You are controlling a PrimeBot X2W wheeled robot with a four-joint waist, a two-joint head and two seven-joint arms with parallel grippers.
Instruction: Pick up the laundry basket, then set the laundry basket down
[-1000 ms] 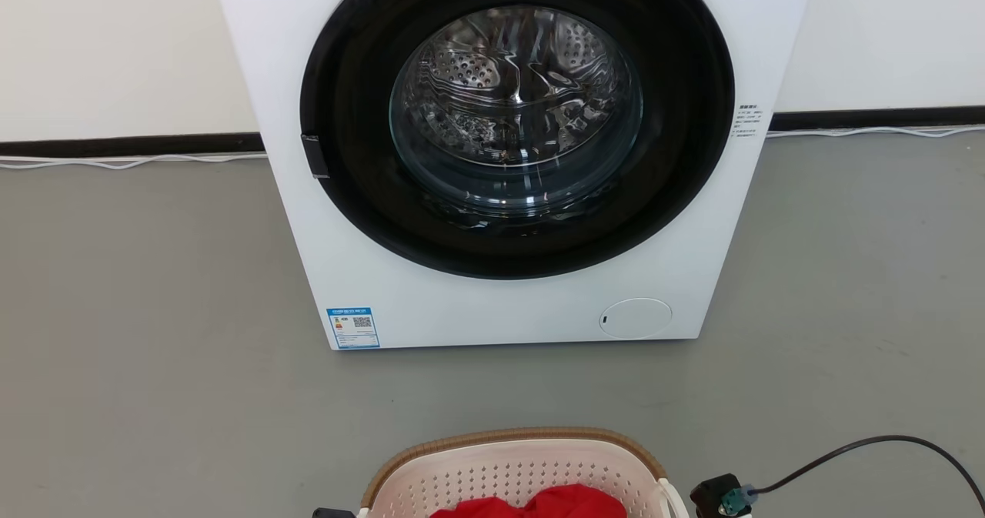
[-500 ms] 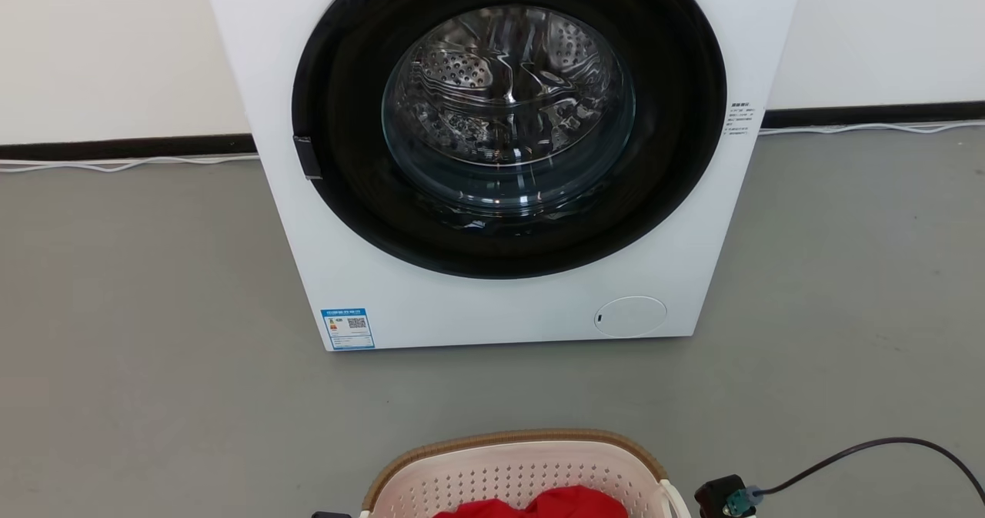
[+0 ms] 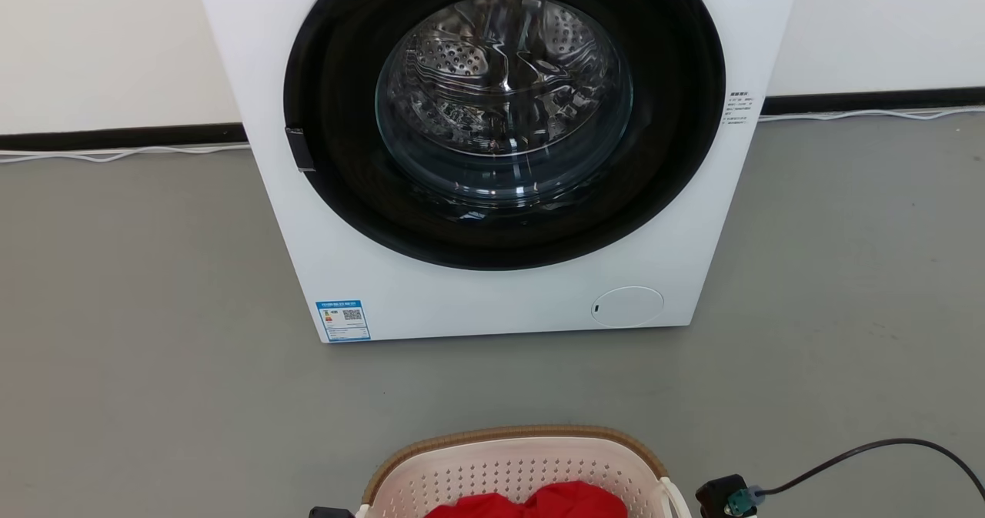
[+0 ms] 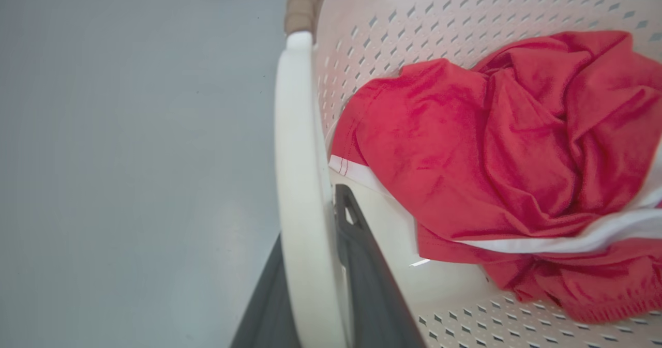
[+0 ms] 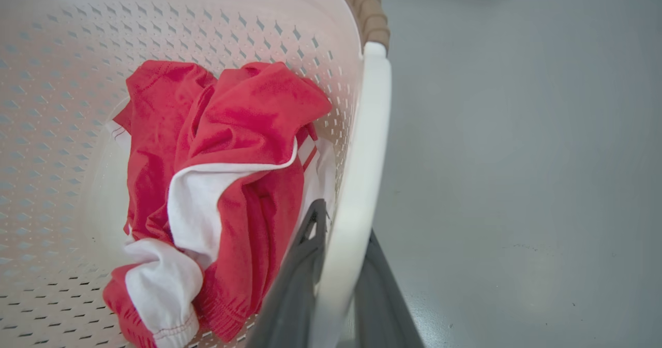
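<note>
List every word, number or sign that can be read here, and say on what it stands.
Blue-edged paper sticker, lower left of the white front-loading washing machine's front: print and a square code, too small to read.
Small black printed lines, right edge of that front: too small to read.
Cream perforated plastic laundry basket and crumpled red-and-white cloth: no text seen.

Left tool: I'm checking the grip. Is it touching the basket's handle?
Touching. Left wrist view: left tool grips the handle of the laundry basket, fingers flush either side.
</note>
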